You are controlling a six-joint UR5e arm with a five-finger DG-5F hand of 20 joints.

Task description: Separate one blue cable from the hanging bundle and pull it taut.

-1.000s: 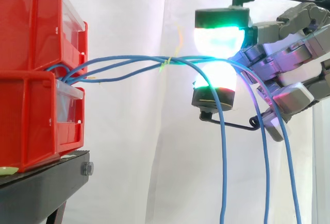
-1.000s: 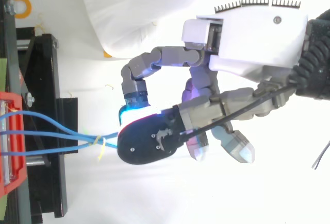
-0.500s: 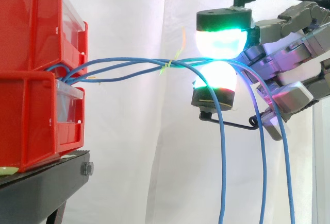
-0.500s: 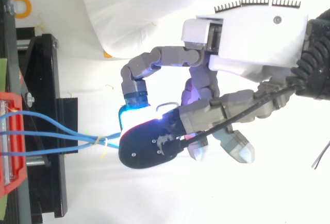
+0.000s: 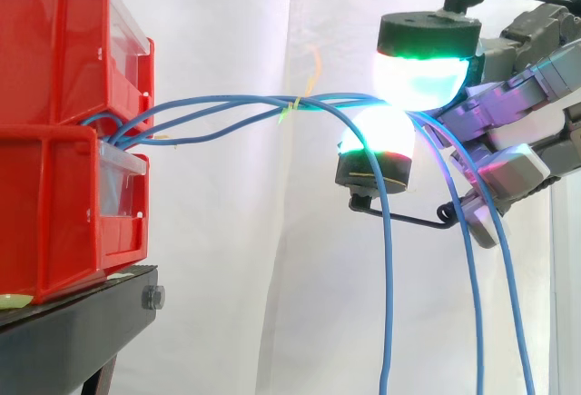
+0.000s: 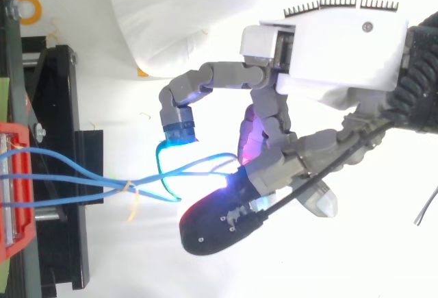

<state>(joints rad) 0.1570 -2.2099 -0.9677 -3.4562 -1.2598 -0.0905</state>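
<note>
Several blue cables (image 5: 227, 109) run from the red bins (image 5: 54, 141) to the right, bound by a yellow tie (image 5: 292, 109), then drop in separate strands. The hand (image 5: 517, 95) comes in from the right at the bundle's crest. Its green-glowing upper pad (image 5: 425, 77) stands above and right of the white-glowing lower pad (image 5: 377, 136), and the cables pass between them. From above, the hand (image 6: 328, 44) has its black-backed finger (image 6: 219, 226) well apart from the cyan thumb tip (image 6: 179, 132). The cables (image 6: 82, 178) fan out between the two and lie across the hand, unpinched.
The bins sit stacked on a black stand (image 5: 73, 331) at the left, seen from above as a dark frame (image 6: 61, 106). A white curtain (image 5: 236, 14) hangs behind. The loose cable ends hang down below the hand toward the bottom edge.
The upper finger has swung sideways and away from the thumb, ending the pinch on the bundle. The cables past the tie have spread apart, and one strand now hangs further left.
</note>
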